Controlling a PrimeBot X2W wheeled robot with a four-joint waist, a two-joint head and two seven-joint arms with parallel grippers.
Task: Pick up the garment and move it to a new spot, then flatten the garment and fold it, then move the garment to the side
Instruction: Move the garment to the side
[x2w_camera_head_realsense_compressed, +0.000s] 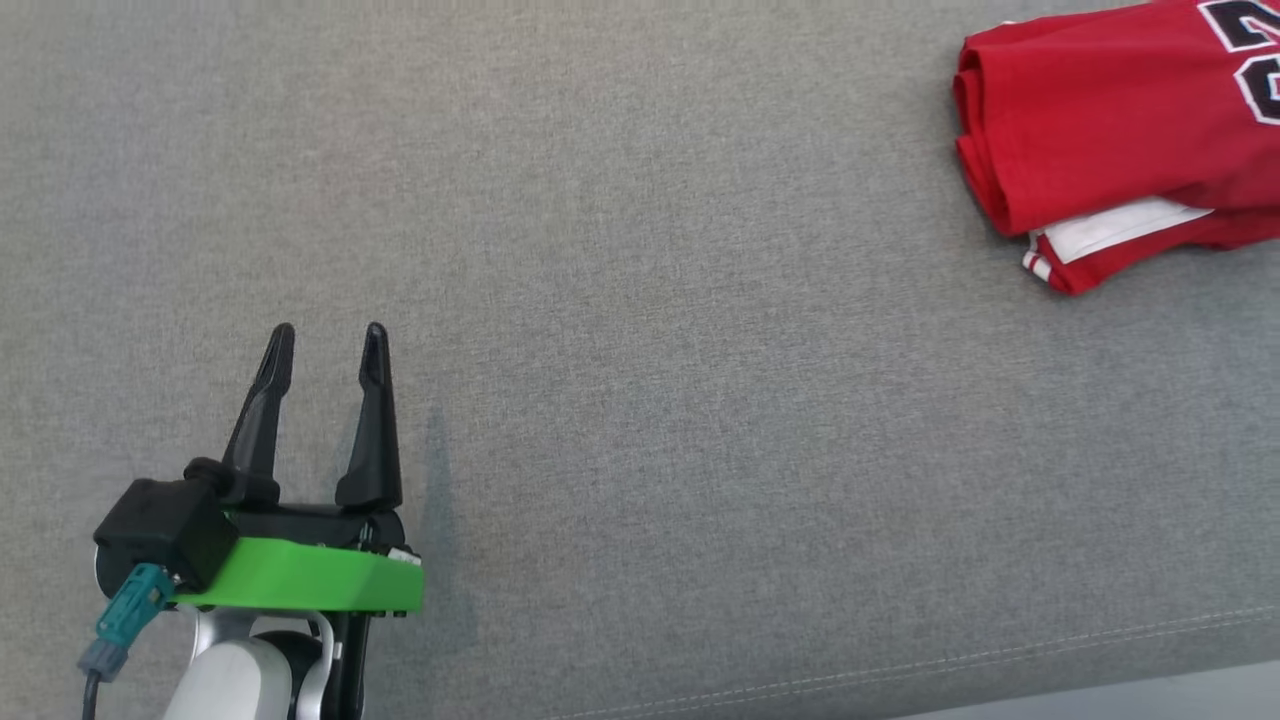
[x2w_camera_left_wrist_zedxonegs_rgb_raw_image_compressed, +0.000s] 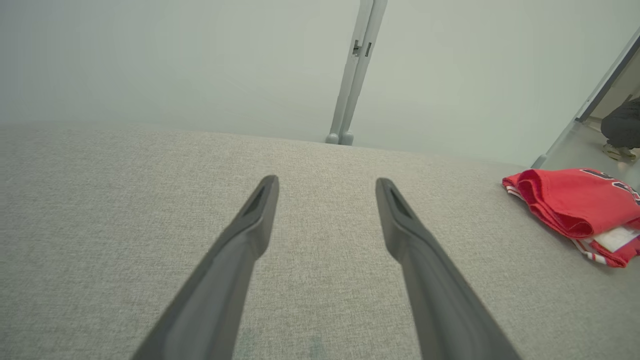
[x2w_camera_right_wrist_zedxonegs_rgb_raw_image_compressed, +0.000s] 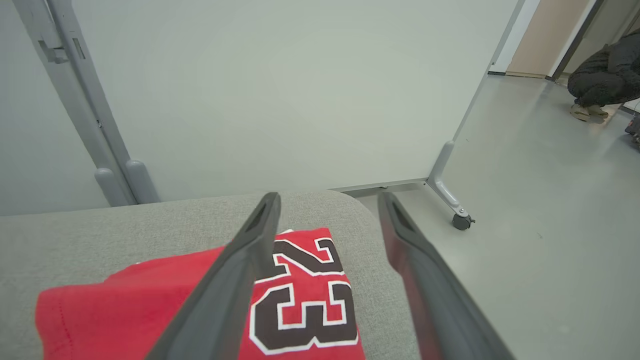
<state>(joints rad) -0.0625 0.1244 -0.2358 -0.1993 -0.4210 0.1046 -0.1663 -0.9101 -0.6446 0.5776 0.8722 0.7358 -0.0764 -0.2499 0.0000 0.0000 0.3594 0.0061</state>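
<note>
left gripper (x2w_camera_head_realsense_compressed: 329, 330) spread, right gripper (x2w_camera_right_wrist_zedxonegs_rgb_raw_image_compressed: 328, 196) above garment (x2w_camera_right_wrist_zedxonegs_rgb_raw_image_compressed: 100, 310)

Our left gripper (x2w_camera_head_realsense_compressed: 329, 337) hangs over the near left of the cushion (x2w_camera_head_realsense_compressed: 700, 400), well apart from the folded garment (x2w_camera_head_realsense_compressed: 1120, 130), which lies near the cushion's far right corner. Our right gripper (x2w_camera_right_wrist_zedxonegs_rgb_raw_image_compressed: 328, 198) points over the garment. Behind the cushion stands a partition panel (x2w_camera_right_wrist_zedxonegs_rgb_raw_image_compressed: 300, 90); past its right end, on the floor (x2w_camera_right_wrist_zedxonegs_rgb_raw_image_compressed: 540, 225), a person (x2w_camera_right_wrist_zedxonegs_rgb_raw_image_compressed: 602, 75) crouches.
</note>
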